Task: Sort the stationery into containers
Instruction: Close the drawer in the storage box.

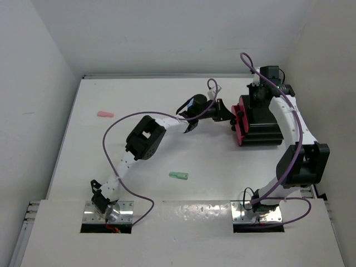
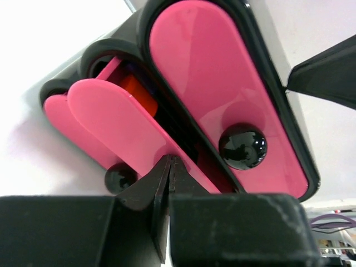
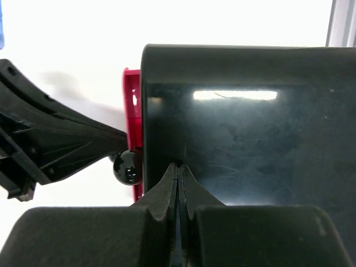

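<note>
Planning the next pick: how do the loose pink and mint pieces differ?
The pink piece lies far left by the wall; the mint piece lies mid-table, nearer the arm bases. The pink piece is farther from the drawer box than the mint piece. Both lie loose, untouched.

Glossy pink plastic drawers, shiny black knob

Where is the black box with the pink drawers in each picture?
Top view: the drawer box sits right of the middle, pink side facing left, under the right arm.
Left wrist view: its pink drawer fronts fill the middle of the picture.
Right wrist view: the drawer box fills the middle and right, with a pink strip on its left edge.
Shared landmark: a round black knob, also low at the box's left edge in the right wrist view.
</note>
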